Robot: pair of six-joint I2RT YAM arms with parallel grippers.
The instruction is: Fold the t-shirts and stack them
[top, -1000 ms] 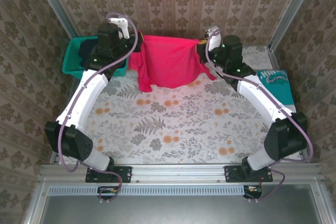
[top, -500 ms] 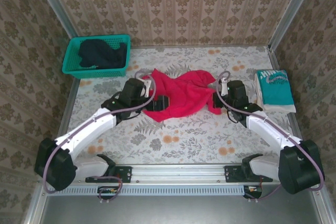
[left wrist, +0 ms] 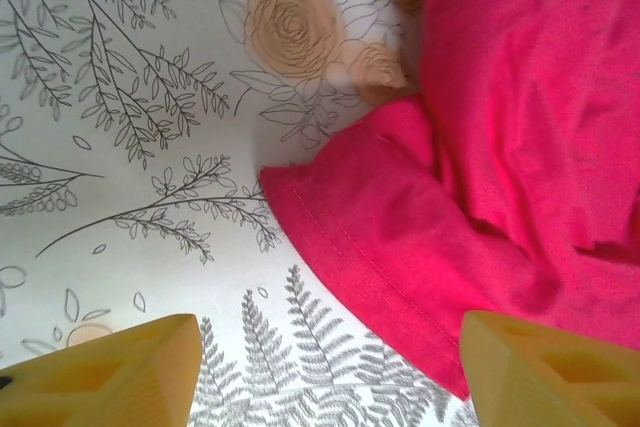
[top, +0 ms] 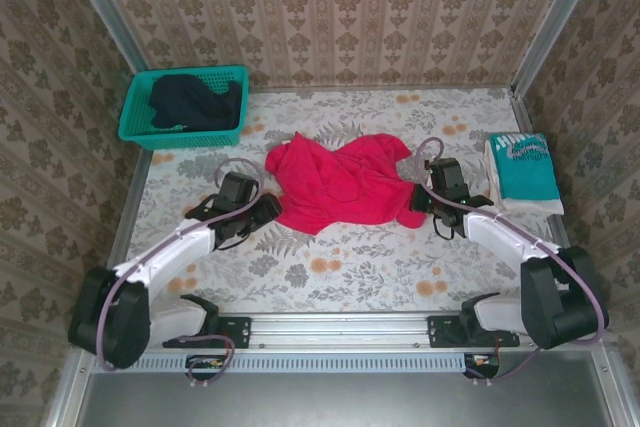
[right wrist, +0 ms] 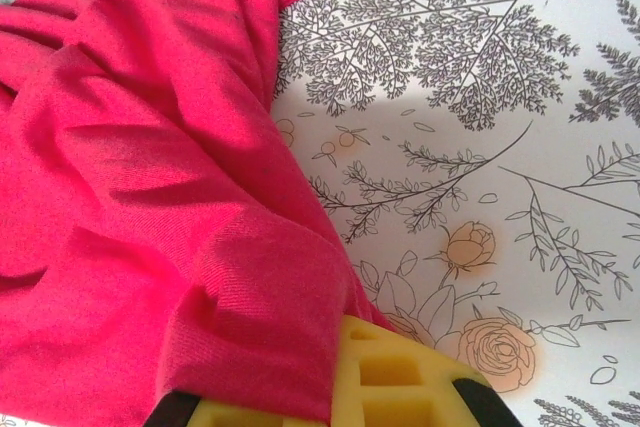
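The crumpled bright red-pink cloth t-shirt [top: 340, 185] lay right of the teal plastic basket [top: 185, 136]. The right gripper [top: 417, 196] pinched its edge farthest from the basket, likely anchoring it for spreading; the left gripper [top: 268, 209], jaws apart and empty, sat at its basket-side hem

The lower middle of the top view is bare flower-printed table [top: 340, 267], open between 2 obstacles lying low across it: the white left arm [top: 165, 255] at lower left and the white right arm [top: 500, 232] at lower right. A rumpled red-pink cloth t-shirt [top: 335, 182] covers the centre. Behind it a bare strip runs along the wallpapered back wall [top: 330, 17]. A teal plastic basket [top: 180, 135] holding a dark cloth shirt [top: 190, 100] takes the upper left corner. A folded teal t-shirt with white print [top: 525, 172] takes the right edge.
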